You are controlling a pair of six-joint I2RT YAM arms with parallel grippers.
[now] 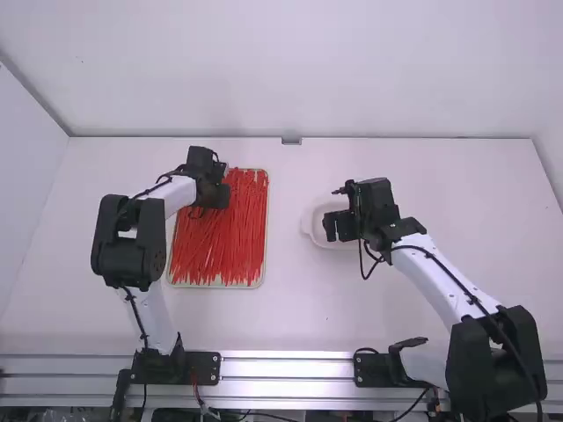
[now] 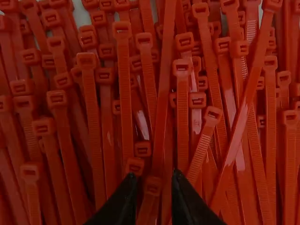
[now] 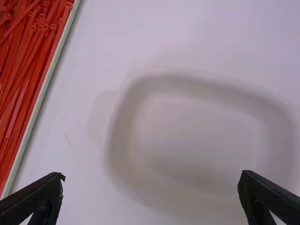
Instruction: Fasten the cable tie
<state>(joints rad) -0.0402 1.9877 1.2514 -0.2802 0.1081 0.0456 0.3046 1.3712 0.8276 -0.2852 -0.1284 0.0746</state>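
The red cable ties (image 1: pixel 224 237) lay heaped lengthwise in a shallow pale tray (image 1: pixel 266 246) left of centre in the high view, heads mostly toward the far end, so any one of them could be lifted by its head end. The left gripper (image 1: pixel 209 183) sat low over the upper left corner of that heap. In the left wrist view its two black fingers (image 2: pixel 123 204) stood only slightly apart at the bottom edge. They straddled a single cable tie (image 2: pixel 152 187), whose square head sat in the gap. The gap looked a little wider than the tie, so I judged the jaws not yet pinched on it. They seemed narrowed that way to single out one strap from its crowded neighbours.

The right gripper (image 3: pixel 151 175) hung right of centre in the high view, well apart from the tray, above a small white dish (image 3: pixel 197 136) on the white table (image 1: pixel 457 176). Its fingers were spread wide and held nothing. The dish looked empty, and it probably served as the drop place for fastened ties. The right arm seemed parked there, ready to take the tail once a tie came up.

By my reading the task was at its start: no tie was lifted or looped
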